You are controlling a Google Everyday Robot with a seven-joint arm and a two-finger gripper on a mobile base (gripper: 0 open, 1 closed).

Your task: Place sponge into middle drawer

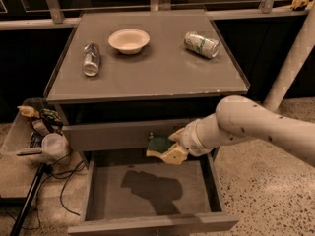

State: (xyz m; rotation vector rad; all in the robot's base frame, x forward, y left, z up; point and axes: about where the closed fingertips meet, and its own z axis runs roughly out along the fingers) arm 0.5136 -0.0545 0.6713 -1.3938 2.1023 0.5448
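— Since the middle drawer (109, 195) is our marker, what does it look like?

— It is pulled out: a wide, shallow grey box with a flat, matte bottom and low straight walls. A soft dark shadow (150, 187) lies on that bottom, across the middle.

— And the sponge (160, 146)?

— It hangs over the drawer's back edge, clear of its bottom, just in front of the flat grey front of the closed upper drawer (113, 134). It is a small block, slightly tilted, with a dark green scrub layer on top and pale yellow foam with a wavy edge underneath.

— What holds it?

— The gripper (173, 142), over the drawer's back right part, is clamped on the sponge's right end. Behind it, a smooth, rounded, cream-white arm (266, 127) with small dark dots runs off past the drawer's right wall.

— Anything higher up?

— Above and behind the drawer, the cabinet's flat grey top (157, 73) carries three things, well apart. A round, shallow off-white bowl (129, 40) sits at the back centre. A shiny silver can (91, 59) lies on its side to the left, and a green can (202, 44) with white markings lies on its side to the right.

— And off to the drawer's left?

— A translucent plastic bin (17, 127) of mixed clutter, with a cloudy plastic cup (53, 144) at its near corner. Right of the drawer, the floor (266, 195) is pale speckled stone.
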